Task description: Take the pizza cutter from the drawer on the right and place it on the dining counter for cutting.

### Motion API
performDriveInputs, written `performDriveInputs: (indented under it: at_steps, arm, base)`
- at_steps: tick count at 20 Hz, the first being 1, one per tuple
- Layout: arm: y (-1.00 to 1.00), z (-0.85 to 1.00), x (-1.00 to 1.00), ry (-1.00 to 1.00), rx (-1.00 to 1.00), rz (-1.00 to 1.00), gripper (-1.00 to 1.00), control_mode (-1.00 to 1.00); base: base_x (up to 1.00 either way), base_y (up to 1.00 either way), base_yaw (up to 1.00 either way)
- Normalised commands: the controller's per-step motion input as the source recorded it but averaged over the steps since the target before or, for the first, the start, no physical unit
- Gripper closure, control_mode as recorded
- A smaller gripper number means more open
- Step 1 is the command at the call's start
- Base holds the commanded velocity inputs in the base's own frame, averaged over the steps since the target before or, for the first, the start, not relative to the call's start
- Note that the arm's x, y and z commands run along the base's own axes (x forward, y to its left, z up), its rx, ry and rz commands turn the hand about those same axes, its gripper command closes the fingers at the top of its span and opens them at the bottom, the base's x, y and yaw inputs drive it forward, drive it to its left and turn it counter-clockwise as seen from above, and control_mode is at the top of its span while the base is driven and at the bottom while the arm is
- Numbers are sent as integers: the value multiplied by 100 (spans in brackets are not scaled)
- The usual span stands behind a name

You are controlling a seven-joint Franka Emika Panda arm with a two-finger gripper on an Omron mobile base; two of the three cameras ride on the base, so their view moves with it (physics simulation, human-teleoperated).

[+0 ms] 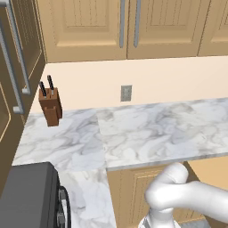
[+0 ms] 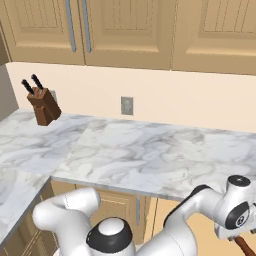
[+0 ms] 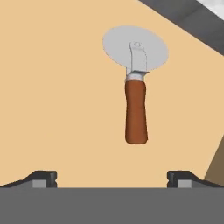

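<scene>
The pizza cutter (image 3: 136, 83) lies flat on the tan floor of the drawer (image 3: 52, 87), its long axis running straight up and down the hand view: round steel wheel toward the top, reddish-brown handle toward the bottom. Bare drawer floor surrounds it on every side; the nearest edge is the countertop's front edge crossing the upper right corner, close to the wheel. The gripper (image 3: 112, 178) hangs above the handle end with its fingertips (image 3: 43, 178) spread wide, touching nothing. In the right base view the handle's tip (image 2: 245, 246) shows beneath the wrist.
</scene>
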Motion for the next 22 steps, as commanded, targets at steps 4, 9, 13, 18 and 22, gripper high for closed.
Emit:
performDriveInputs:
  at_steps: [4,9,13,18,22]
  arm:
    - [-14,-14,0,9,3,2,-100,-100]
    - [-46,-7,0,0,12,-1,-100,-100]
    - [-29,-13,0,0,9,-2,-100,-100]
    - [-2,-17,0,0,2,-3,-100,-100]
    - [0,-17,0,0,0,-1,-100,-100]
  base:
    - [0,0,0]
    - [0,0,0]
    - [0,0,0]
    - [0,0,0]
    - [0,0,0]
